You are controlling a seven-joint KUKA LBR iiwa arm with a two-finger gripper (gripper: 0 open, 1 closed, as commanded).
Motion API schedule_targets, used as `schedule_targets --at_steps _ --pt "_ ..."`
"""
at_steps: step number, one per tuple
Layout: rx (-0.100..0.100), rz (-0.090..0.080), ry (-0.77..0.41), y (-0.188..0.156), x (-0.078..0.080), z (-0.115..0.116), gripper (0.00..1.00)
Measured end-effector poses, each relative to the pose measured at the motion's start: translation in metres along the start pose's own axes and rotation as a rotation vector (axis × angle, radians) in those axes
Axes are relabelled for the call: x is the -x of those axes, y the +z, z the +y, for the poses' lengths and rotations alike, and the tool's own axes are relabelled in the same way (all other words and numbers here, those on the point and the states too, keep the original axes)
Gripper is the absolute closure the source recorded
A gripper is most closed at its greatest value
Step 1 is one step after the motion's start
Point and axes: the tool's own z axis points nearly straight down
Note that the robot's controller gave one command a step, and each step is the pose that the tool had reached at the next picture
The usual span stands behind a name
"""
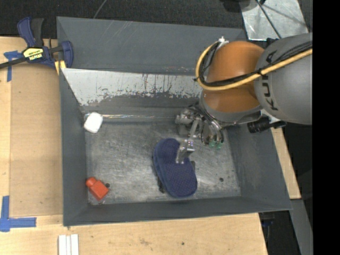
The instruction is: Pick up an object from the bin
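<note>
Your tool (186,152) hangs over the dark blue cloth (174,178) just beneath it, seemingly touching; you cannot tell how wide it stands.

The arm's grey housing (289,81) seemingly reads "KU".

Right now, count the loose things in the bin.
3: white lump upper left, orange-red block lower left, dark blue pad in the middle under the gripper. The arm may hide more.
</note>
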Motion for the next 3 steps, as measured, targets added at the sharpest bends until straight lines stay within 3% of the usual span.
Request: schedule_targets --at_steps 1,2,3 --pt "0.001 0.005 0.108 0.086 -0.007 -0.005 0.0" --pt "0.001 0.008 0.106 0.082 -0.007 -0.004 1.0" --pt "0.002 -0.008 0.122 -0.038 0.002 -0.012 1.0"
